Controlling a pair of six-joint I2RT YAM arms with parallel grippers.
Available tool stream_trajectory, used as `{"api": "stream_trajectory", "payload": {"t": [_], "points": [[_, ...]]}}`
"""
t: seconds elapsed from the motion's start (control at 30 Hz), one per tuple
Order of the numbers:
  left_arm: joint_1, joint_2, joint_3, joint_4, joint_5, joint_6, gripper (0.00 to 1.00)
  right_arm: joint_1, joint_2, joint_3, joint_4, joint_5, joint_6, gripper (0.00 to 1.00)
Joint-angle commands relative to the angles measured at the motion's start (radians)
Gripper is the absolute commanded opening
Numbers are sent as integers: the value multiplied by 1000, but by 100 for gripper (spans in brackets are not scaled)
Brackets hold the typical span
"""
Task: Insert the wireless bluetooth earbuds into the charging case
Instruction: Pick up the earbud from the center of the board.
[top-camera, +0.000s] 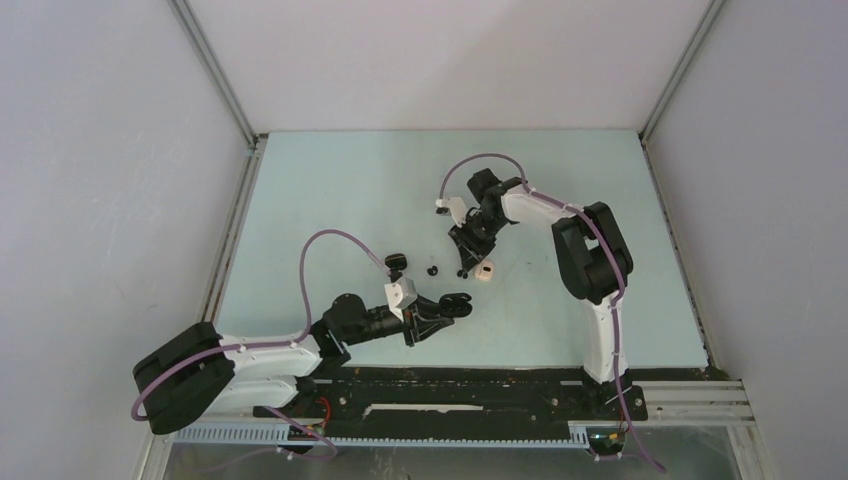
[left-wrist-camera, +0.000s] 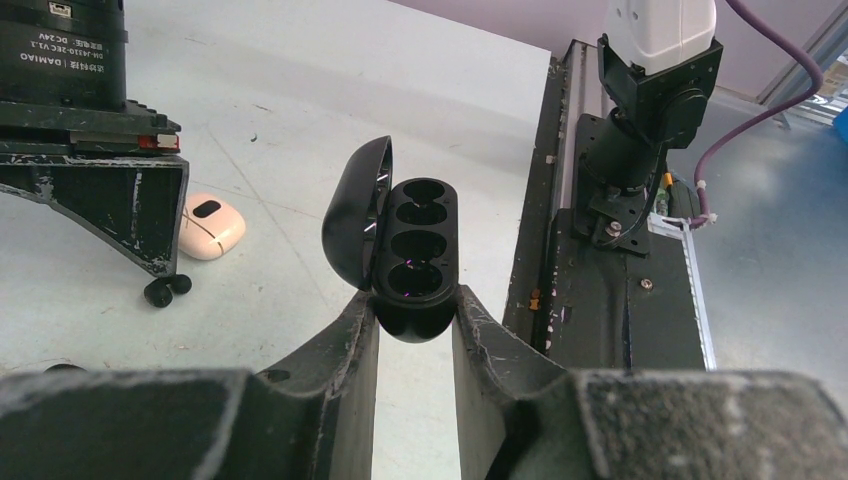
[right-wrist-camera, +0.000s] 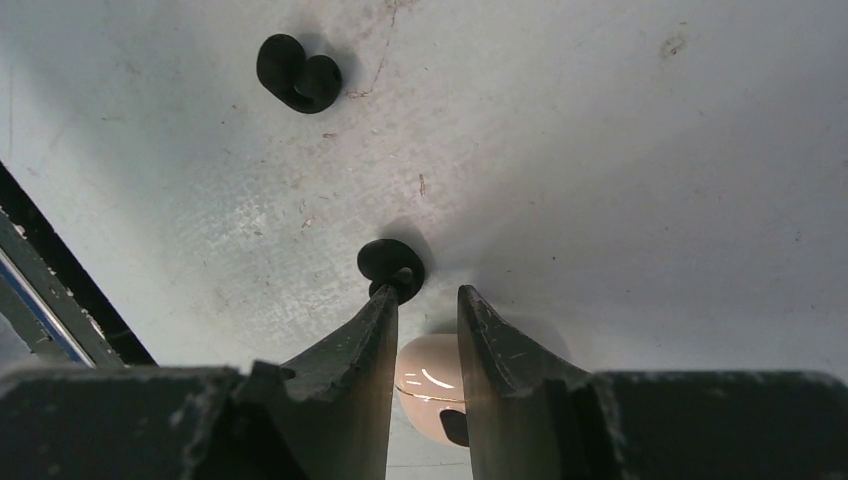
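My left gripper (left-wrist-camera: 415, 300) is shut on the lower end of the black charging case (left-wrist-camera: 412, 250) and holds it above the table. The case lid (left-wrist-camera: 352, 215) is swung open to the left, and its round wells look empty. In the top view that case (top-camera: 456, 301) is near the table's front middle. My right gripper (right-wrist-camera: 425, 295) hangs low over the table, jaws a little apart and empty. Its left fingertip (right-wrist-camera: 385, 305) touches a black earbud (right-wrist-camera: 392, 265). A second black earbud (right-wrist-camera: 297, 75) lies farther off.
A closed beige case (right-wrist-camera: 430, 385) lies on the table under my right gripper's fingers; it also shows in the left wrist view (left-wrist-camera: 210, 225) and the top view (top-camera: 486, 270). The black base rail (left-wrist-camera: 580, 260) runs along the near table edge.
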Motion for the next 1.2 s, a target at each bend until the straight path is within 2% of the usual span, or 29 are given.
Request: {"api": "stream_trajectory", "payload": {"t": [0.0,0.47,1.0,1.17], "points": [[8,-15,28,16,17,2,0,16,12,39,-9,36,3,31],[9,3,44,1,36,-3,1,52,15,27,-19,62,-5,28],[9,23,54,-2,44,-9,2,56,-56,8,1,36,-14,4],[9,32,58,-2,48,-6,2,34,-189,-37,-19,39,-83,0]]}}
